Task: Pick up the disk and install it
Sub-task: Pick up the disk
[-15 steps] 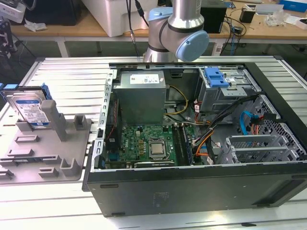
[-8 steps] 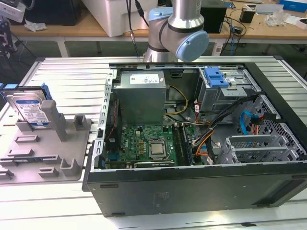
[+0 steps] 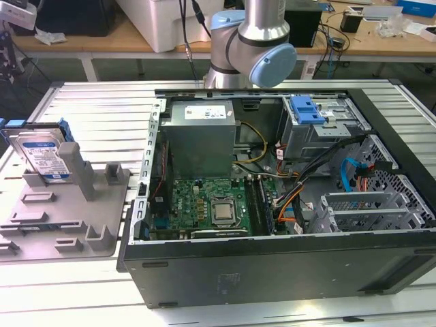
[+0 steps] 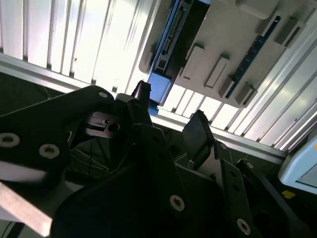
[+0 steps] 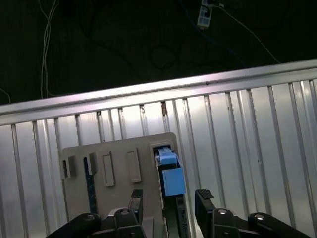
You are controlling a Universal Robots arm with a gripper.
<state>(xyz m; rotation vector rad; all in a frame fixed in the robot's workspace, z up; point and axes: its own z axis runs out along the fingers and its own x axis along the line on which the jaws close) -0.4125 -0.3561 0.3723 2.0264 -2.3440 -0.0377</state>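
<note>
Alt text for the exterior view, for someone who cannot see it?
The disk stands on edge in a grey fixture at the exterior view's left, beside an open computer case; the robot arm rises behind the case.

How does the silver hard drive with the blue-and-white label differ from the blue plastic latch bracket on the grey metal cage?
Place: the silver hard drive sits in the grey plastic fixture outside the black computer case; the blue plastic latch bracket is inside it, atop the grey metal cage. Pose: the drive stands on edge; the bracket lies flat. Look: the drive is silver, labelled; the bracket is plain blue. Both have blue plastic.
</note>
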